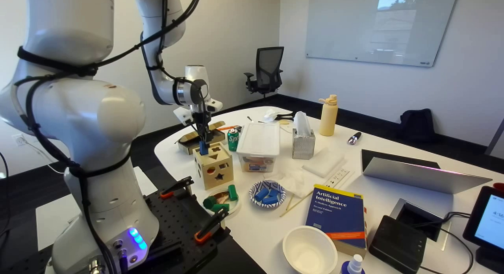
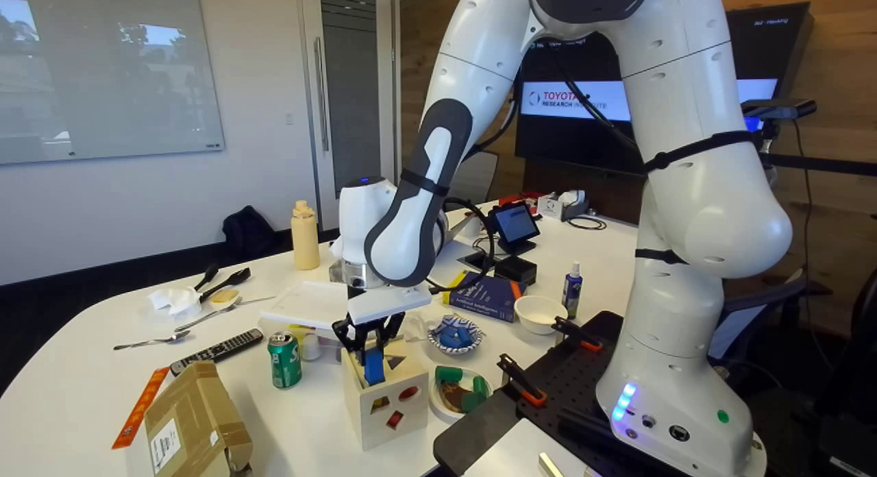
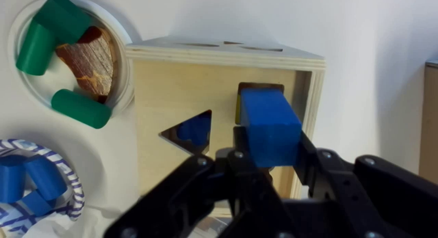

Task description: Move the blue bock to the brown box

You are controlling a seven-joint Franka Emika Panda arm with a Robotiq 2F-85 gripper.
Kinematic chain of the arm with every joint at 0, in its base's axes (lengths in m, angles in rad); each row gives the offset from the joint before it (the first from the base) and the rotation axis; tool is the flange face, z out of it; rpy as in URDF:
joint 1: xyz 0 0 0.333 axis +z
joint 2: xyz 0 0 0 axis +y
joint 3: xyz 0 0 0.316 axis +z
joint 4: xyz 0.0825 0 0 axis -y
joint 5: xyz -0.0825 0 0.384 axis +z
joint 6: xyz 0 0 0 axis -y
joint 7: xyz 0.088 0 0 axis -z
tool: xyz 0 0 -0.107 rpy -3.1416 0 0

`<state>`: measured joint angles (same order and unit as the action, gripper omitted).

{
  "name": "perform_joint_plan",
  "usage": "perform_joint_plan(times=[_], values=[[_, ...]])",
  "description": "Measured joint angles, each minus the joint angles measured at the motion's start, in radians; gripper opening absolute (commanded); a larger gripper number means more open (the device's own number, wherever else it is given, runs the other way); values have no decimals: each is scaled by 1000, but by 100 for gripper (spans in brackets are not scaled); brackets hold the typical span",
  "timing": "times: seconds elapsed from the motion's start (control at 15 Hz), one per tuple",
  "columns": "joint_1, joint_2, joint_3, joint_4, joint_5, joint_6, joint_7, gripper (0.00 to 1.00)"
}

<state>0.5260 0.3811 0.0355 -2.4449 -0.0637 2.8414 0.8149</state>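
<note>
Block (image 3: 270, 125) gripped — my tool (image 3: 272, 145) is clamped on it, its fingers (image 3: 241, 142) against opposite sides. In both exterior views I see the block over the top of the wooden box (image 3: 171, 91), which stands on the table (image 2: 75, 388). In the wrist view it lies right of centre, its far end overlapping the squarish hole (image 3: 260, 85) in the top; I can't make out whether it touches the edge or has entered. Left of it, something blue (image 3: 196, 128) shows through the triangular hole (image 3: 191, 132).

Upper left of that frame, three green blocks (image 3: 80, 108) and a brown piece (image 3: 92, 67) lie in a white dish (image 3: 56, 79); lower left, more blue blocks (image 3: 46, 176) lie in a patterned bowl (image 3: 75, 188).

In an exterior view I have the carton (image 2: 195, 395) at lower left, and an upright can (image 2: 285, 360) shows between it and the wooden box, with a remote (image 2: 218, 350) above the carton. In an exterior view a lidded tub (image 1: 258, 138) sits near the centre of the frame, a tissue box (image 1: 303, 146) to its right; a book (image 1: 337, 215) lies at lower right — and a white bowl (image 1: 309, 248) is just below and left of it.
</note>
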Motion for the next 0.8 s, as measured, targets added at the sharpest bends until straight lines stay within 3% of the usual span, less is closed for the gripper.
perform_joint_plan(times=[0.2, 0.27, 0.33, 0.67, 0.8], values=[[33, 7, -32, 0, -37, 1, 37, 9], [43, 11, -40, 0, -49, 1, 48, 59], [51, 14, -47, 0, -55, 1, 55, 60], [60, 21, -54, 0, -56, 2, 55, 95], [59, 21, -54, 2, -56, 3, 55, 100]])
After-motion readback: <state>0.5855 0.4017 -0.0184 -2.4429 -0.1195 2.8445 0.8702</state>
